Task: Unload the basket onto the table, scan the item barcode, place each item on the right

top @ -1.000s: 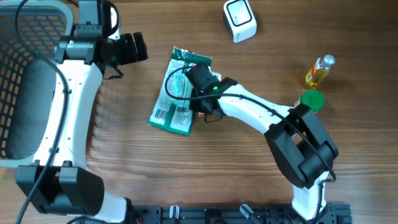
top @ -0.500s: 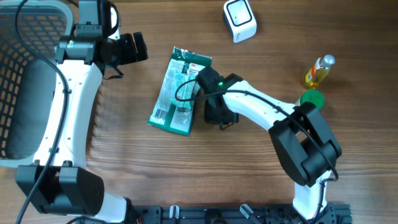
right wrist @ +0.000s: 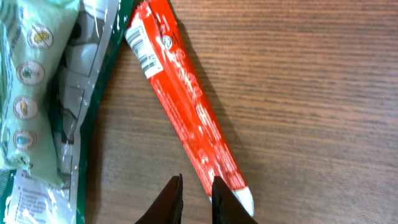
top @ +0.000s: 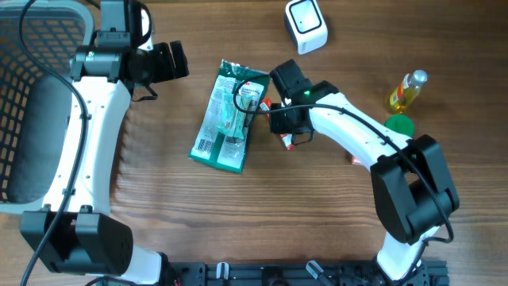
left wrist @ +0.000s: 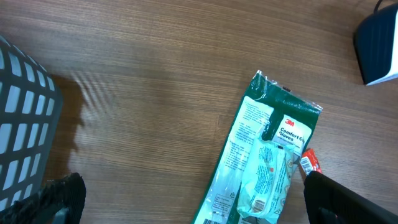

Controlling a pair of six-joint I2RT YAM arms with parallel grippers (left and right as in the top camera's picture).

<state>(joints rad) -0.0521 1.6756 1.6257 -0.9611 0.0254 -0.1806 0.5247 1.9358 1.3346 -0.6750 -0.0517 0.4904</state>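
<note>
**Overhead.** The green glove packet [top: 226, 119] lies flat mid-table, long axis running near to far, with its barcode panel at the near-left corner. A red stick pack [top: 291, 143] lies just right of it, mostly hidden under the right gripper [top: 286, 133]. Only its two ends show. The white scanner [top: 306, 26] stands at the far edge, well apart from both. The left gripper [top: 178, 59] is parked far-left with its jaws spread wide and nothing in them, beside the basket [top: 20, 87]. My guess is that it is kept out of the working lane. A yellow bottle [top: 406, 90] and a green lid [top: 398, 127] crowd the right side. The table [top: 159, 222] is bare wood near and left.

**Left wrist.** The packet's far end shows face up with its print readable. The red pack's end touches its right edge, and a corner of the scanner shows at the far right. The basket wall closes off the left.

**Right wrist.** The red pack lies diagonally on the wood, barcode up at its far end, and that end touches the green packet. The fingertips are parted by a narrow slit with wood showing between them, gripping nothing. The right fingertip is over the pack's near end.

**Judgement.** The red pack is probably the item, and it is not yet held. The packet's edge blocks the left side. The right of the pack is open wood for a finger.
</note>
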